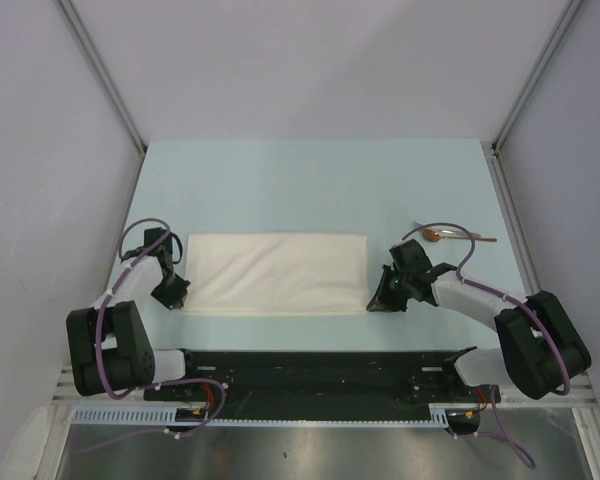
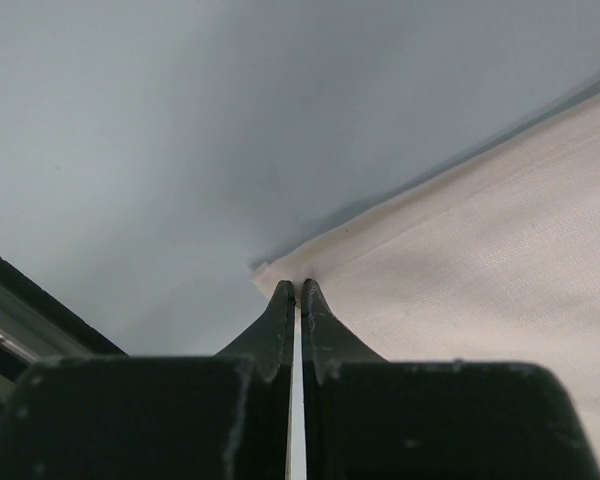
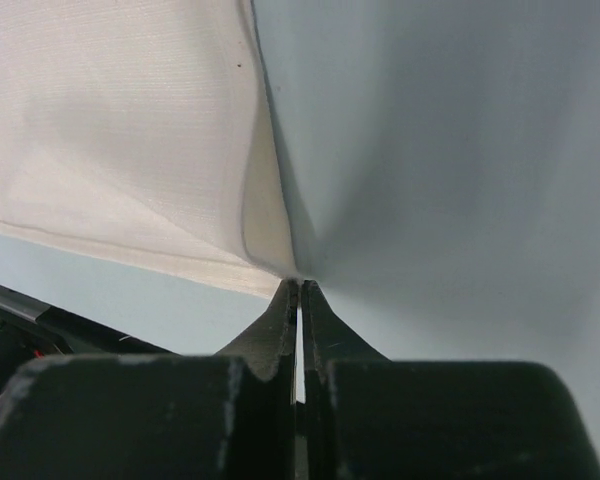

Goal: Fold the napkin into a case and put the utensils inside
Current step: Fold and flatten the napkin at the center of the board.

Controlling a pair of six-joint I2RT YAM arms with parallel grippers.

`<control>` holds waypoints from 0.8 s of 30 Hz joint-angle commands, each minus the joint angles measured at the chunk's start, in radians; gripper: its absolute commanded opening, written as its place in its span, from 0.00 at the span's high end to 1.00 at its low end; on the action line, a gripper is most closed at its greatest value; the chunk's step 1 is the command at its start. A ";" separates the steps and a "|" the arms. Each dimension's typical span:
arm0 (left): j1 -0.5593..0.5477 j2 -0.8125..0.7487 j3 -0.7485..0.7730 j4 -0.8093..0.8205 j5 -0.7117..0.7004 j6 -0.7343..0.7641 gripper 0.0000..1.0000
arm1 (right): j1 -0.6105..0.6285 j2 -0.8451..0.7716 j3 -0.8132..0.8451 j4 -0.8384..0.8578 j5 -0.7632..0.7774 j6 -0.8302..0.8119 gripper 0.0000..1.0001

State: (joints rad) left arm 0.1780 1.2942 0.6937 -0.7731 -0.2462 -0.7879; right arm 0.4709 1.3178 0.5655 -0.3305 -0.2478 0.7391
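Note:
The white napkin (image 1: 277, 273) lies on the pale blue table as a wide rectangle, its layered edge showing in the left wrist view (image 2: 480, 260). My left gripper (image 1: 170, 293) is at its near left corner, jaws shut on that corner (image 2: 296, 285). My right gripper (image 1: 378, 300) is at the near right corner, pinching the slightly lifted cloth (image 3: 299, 283); the rest of the napkin (image 3: 120, 130) spreads away to the left. The spoon (image 1: 450, 236), with a coppery bowl and silver handle, lies behind the right arm. No narrow case is in view.
A black rail (image 1: 310, 372) runs along the table's near edge between the arm bases. White walls with metal corner posts (image 1: 110, 90) close in the table on three sides. Purple cables loop over both arms.

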 commanded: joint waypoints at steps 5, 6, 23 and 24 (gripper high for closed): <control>0.006 0.092 -0.042 0.050 -0.068 -0.048 1.00 | -0.002 0.046 0.008 0.054 0.010 -0.024 1.00; 0.008 0.100 -0.043 0.054 -0.064 -0.048 1.00 | -0.003 0.046 0.008 0.053 0.012 -0.024 1.00; 0.009 -0.117 0.029 -0.038 -0.133 -0.023 1.00 | 0.005 -0.052 0.079 -0.057 0.041 -0.049 1.00; 0.008 -0.127 0.030 -0.049 -0.131 -0.045 1.00 | 0.005 -0.051 0.082 -0.059 0.039 -0.052 1.00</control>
State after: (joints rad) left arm 0.1780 1.2640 0.6807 -0.7780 -0.2863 -0.8078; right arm 0.4755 1.3033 0.5892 -0.3431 -0.2512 0.7193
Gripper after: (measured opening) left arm 0.008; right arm 0.011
